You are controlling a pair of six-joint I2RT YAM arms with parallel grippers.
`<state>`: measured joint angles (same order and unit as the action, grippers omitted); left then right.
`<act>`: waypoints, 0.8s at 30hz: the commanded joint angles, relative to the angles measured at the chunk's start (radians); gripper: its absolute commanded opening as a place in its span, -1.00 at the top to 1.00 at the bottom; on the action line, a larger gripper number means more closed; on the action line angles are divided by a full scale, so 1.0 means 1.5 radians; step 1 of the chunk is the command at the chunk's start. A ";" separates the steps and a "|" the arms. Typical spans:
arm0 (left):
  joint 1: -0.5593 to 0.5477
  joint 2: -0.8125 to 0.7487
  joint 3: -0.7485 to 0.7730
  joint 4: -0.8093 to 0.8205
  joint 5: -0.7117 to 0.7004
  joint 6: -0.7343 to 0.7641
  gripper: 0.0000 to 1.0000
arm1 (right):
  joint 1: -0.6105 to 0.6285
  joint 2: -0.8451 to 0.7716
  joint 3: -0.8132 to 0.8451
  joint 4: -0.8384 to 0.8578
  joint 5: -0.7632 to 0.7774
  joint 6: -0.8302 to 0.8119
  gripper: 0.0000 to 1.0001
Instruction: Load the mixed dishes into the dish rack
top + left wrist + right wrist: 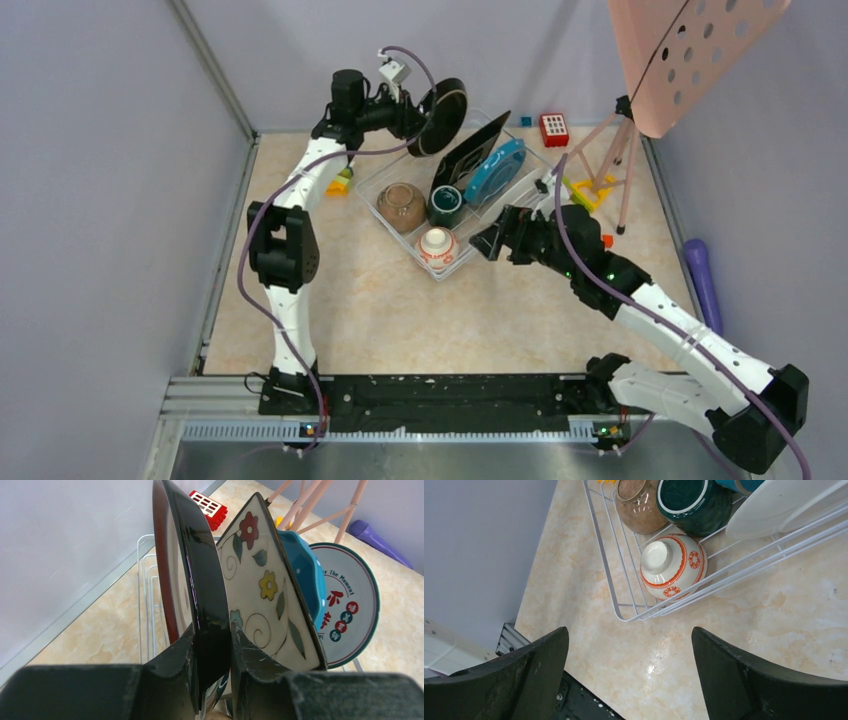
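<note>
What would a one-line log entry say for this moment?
left claw: shut on dark red-rimmed round plate, at far end of dish rack | right claw: open, empty

The dark red-rimmed round plate [202,580] has a glossy, smooth glaze. The dish rack [749,571] is thin white wire. The table [784,645] looks smooth and faintly shiny.

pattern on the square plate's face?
Cream with red, yellow and blue flowers, leaves and curling vines. The black square plate shows best in left wrist view.

Beige marbled table [380,310] carries the rack [626,590] near its centre. A keypad toy [554,129], a blue block [526,121] and a tripod [612,160] stand at the far edge. A purple object [702,280] lies at the right.
</note>
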<state>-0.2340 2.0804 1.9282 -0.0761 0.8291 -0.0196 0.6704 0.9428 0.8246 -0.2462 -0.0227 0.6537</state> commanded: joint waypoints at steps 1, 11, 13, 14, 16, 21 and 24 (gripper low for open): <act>-0.005 -0.003 0.071 0.115 0.024 0.025 1.00 | -0.018 0.007 0.024 0.046 -0.015 -0.011 -0.82; -0.007 0.122 0.143 0.082 0.048 0.033 1.00 | -0.041 0.015 -0.009 0.079 -0.041 0.004 -0.82; -0.013 0.131 0.147 0.060 0.037 0.055 1.00 | -0.047 0.015 -0.013 0.081 -0.047 0.005 -0.82; -0.017 0.133 0.150 0.044 0.028 0.071 1.00 | -0.050 0.015 -0.015 0.083 -0.052 0.005 -0.83; -0.028 0.131 0.147 0.015 -0.006 0.101 0.94 | -0.056 0.015 -0.017 0.080 -0.053 0.005 -0.85; -0.041 0.110 0.137 0.004 -0.043 0.106 -0.21 | -0.073 0.018 -0.015 0.039 -0.025 0.025 -0.98; -0.046 0.080 0.117 0.016 -0.062 0.099 -0.36 | -0.082 0.021 -0.010 -0.004 0.005 0.041 -0.98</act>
<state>-0.2909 2.3199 2.0926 -0.1223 0.7876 0.1112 0.5720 0.9668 0.7975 -0.1921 -0.0750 0.6781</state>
